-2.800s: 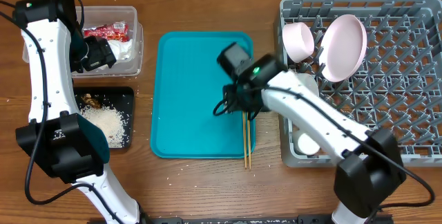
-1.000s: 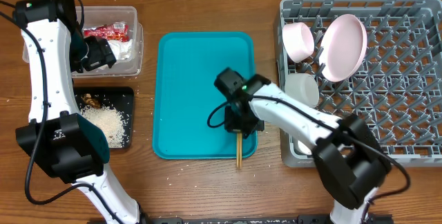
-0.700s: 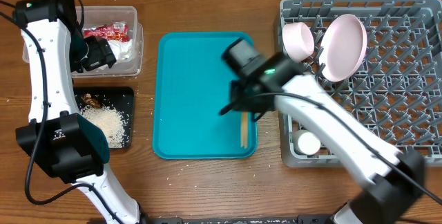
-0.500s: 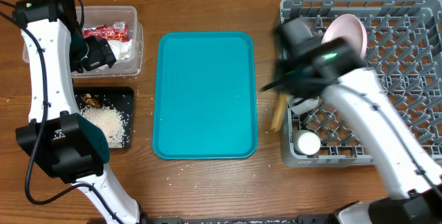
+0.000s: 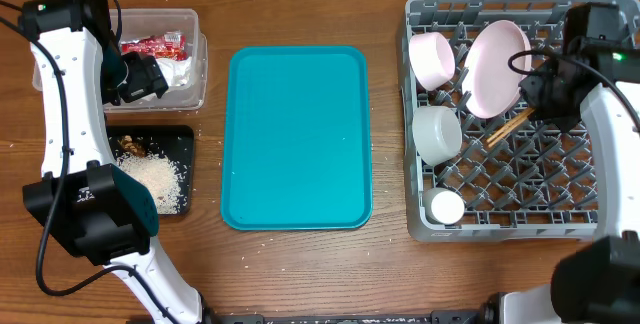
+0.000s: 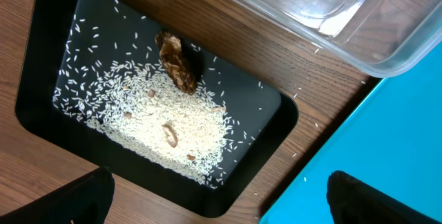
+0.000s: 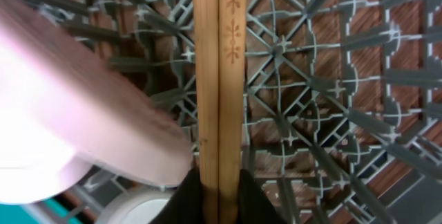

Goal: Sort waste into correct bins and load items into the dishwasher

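My right gripper (image 5: 545,99) is shut on the two wooden chopsticks (image 5: 507,128), held side by side (image 7: 219,79) low over the grey dishwasher rack (image 5: 560,194), beside the pale plate (image 5: 497,64). The rack also holds a pinkish bowl (image 5: 432,59), a white bowl (image 5: 436,132) and a white cup (image 5: 445,206). My left gripper (image 5: 140,76) hangs open and empty (image 6: 221,210) above the bins. The clear tub (image 5: 190,24) holds the wrapper (image 5: 155,44) and napkin (image 5: 180,72). The black tray (image 6: 269,113) holds rice (image 6: 166,127) and a brown lump (image 6: 178,61).
The flat teal tray (image 5: 296,136) lies bare between the bins and the rack. A few rice grains are scattered on the wooden table (image 5: 300,264) between the black tray and the teal tray. Upright pegs (image 7: 331,79) of the rack surround the chopsticks.
My right arm has lifted the chopsticks off the teal tray's right edge and swung them right, over the rack beside the plate. The left arm has not moved.
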{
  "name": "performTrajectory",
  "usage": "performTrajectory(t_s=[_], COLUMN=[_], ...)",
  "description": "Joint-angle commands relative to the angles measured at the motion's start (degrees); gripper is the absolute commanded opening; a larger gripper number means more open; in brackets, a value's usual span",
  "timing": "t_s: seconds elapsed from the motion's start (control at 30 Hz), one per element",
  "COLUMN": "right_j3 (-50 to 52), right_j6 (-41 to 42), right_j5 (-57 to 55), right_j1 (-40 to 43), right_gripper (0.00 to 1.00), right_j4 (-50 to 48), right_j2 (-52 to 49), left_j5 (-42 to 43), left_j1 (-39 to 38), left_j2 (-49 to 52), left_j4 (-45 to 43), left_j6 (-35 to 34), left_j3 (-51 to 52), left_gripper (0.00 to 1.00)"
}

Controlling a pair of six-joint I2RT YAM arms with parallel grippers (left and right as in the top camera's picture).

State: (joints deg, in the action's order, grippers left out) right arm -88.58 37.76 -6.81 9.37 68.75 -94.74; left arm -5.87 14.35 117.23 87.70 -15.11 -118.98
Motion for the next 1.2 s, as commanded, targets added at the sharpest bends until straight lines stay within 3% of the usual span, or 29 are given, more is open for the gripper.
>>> performTrajectory(t_s=[0.0, 0.1, 0.17, 0.23, 0.5, 0.53, 0.57, 0.8, 0.97, 1.17], right_j3=[0.5, 0.44, 0.2, -1.22, -13.55, -15.45, -17.68, -18.34, -18.34, -18.32], right_j6=[-3.13, -3.54, -3.56, -3.74, -10.73, -11.45, -11.37, -11.21, -11.26, -18.82], right_j5=[-0.22, -0.22, 0.33, 0.44, 6.38, 7.19, 8.41, 9.29, 2.14, 1.79], right_j1=[0.74, 1.51, 2.01, 2.34, -0.68, -1.22, -1.99, -2.29, -2.19, -2.27], right_gripper=[0.26, 0.4, 0.61, 0.75, 0.8, 0.85, 1.0, 1.0, 1.0, 1.0], right_j4=[-0.28, 0.57, 1.44, 3.5, 14.03, 15.85, 18.58, 22.58, 24.02, 14.84], right_j2=[-0.66, -0.28, 0.2, 1.49, 11.19, 12.92, 15.69, 25.24, 30.23, 39.52], left_j5=[-0.52, -0.52, -0.52, -0.52, -0.5, -0.5, -0.52, -0.52, -0.52, -0.5], left_j1=[-0.13, -0.13, -0.13, -0.13, -0.13, -0.13, -0.13, -0.13, -0.13, -0.13], left_j2=[-0.98, -0.98, -0.98, -0.98, -0.98, -0.98, -0.98, -0.98, -0.98, -0.98], left_j4=[0.07, 0.04, 0.04, 0.04, 0.04, 0.07, 0.07, 0.07, 0.04, 0.07], left_j6=[-0.79, -0.79, -0.79, -0.79, -0.79, -0.79, -0.79, -0.79, -0.79, -0.79], left_j3=[-0.37, -0.37, -0.37, -0.37, -0.37, -0.37, -0.37, -0.37, -0.37, -0.37], left_gripper=[1.0, 1.0, 1.0, 1.0, 1.0, 1.0, 1.0, 1.0, 1.0, 1.0])
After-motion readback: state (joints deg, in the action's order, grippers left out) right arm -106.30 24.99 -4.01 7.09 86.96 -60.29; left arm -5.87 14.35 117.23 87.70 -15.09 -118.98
